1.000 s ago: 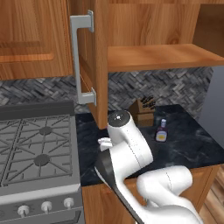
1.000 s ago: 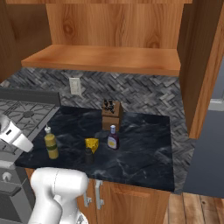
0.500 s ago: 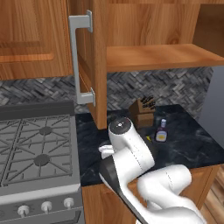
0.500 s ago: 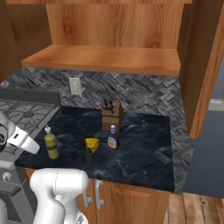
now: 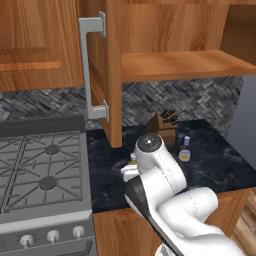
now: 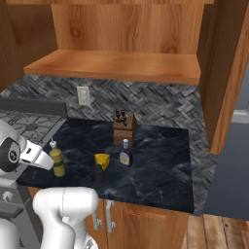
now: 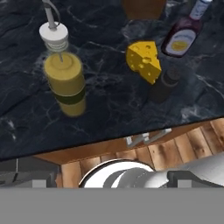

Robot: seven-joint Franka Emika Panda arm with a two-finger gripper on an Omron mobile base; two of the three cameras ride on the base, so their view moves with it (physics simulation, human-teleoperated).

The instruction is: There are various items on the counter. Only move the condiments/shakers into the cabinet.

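Step in hand, by judgement: approach to the first condiment; all three containers on the dark black marbled stone table (image 6: 146, 160), none yet on the wooden shelf (image 6: 116, 65) of the brown wooden wall cabinet (image 5: 115, 60), door with the long grey metal handle (image 5: 90, 67) swung wide.

Locations:
- Tall yellow-olive bottle with dark band and pale nozzle (image 7: 65, 78): near the front-left corner of the table, upright, apart from the other items.
- Small black shaker (image 7: 164, 85): close to the front edge, around the middle, just beside and in front of the yellow cheese wedge (image 7: 144, 61); touching or a hair apart, cannot tell.
- Small dark-purple bottle with pale cap and pale label (image 6: 125, 153): just right of the wedge, between it and the brown wooden knife block with black handles (image 6: 123, 127) nearer the back edge.

Pincer: jaws fully apart, nothing held. Fingertips not distinguishable in the hand view; hand poised above and in front of the front-left corner, looking down on the yellow-olive bottle.

Next move, by judgement: descend toward the yellow-olive bottle, centre the jaws around its body near the dark band, clamp, lift straight up clear of the table, then carry up to the shelf. Leave cheese wedge and knife block in place.

Writing: pale label on the purple bottle visible, no legible text; no brand readable anywhere.
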